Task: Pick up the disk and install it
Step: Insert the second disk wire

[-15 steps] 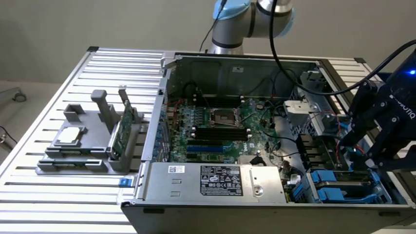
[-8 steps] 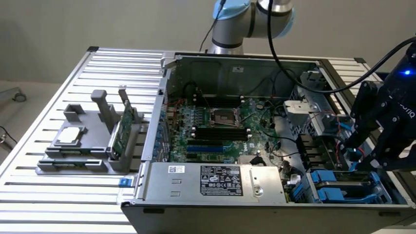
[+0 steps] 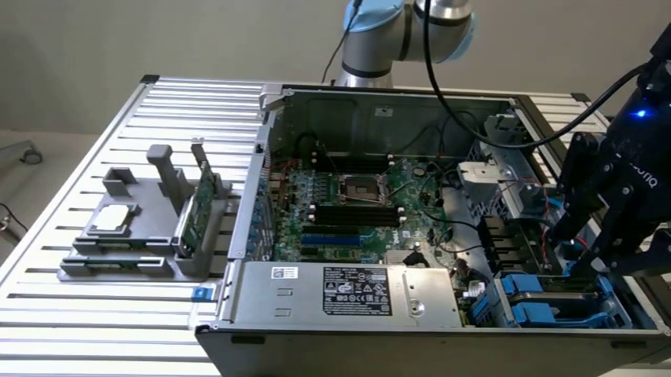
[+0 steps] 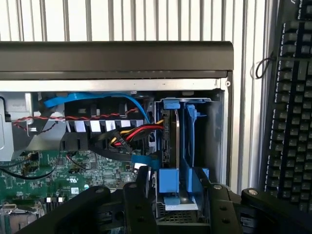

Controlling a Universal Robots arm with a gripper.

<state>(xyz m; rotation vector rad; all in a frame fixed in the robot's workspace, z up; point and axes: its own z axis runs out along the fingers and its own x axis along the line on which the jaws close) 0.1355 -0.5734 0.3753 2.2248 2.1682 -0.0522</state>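
Disk (image 4: 171, 146) standing on its thin edge in the corner bay of the computer case (image 3: 314, 330), between our gripper's (image 4: 178, 192) jaws.
We see the jaws part open, one on each side of the blue plastic frame (image 4: 187, 141). The disk's long side runs straight away from the gripper. It looks flat, hard, silver-grey. Red and yellow wires (image 4: 136, 130) sit just beside it.

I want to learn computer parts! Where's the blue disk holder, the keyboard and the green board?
disk (image 4: 170, 141): wrist view, grey edge inside its blue frame.
keyboard (image 4: 287, 107): wrist view, middle keys.
green board (image 3: 346, 208): exterior view, middle of the board.
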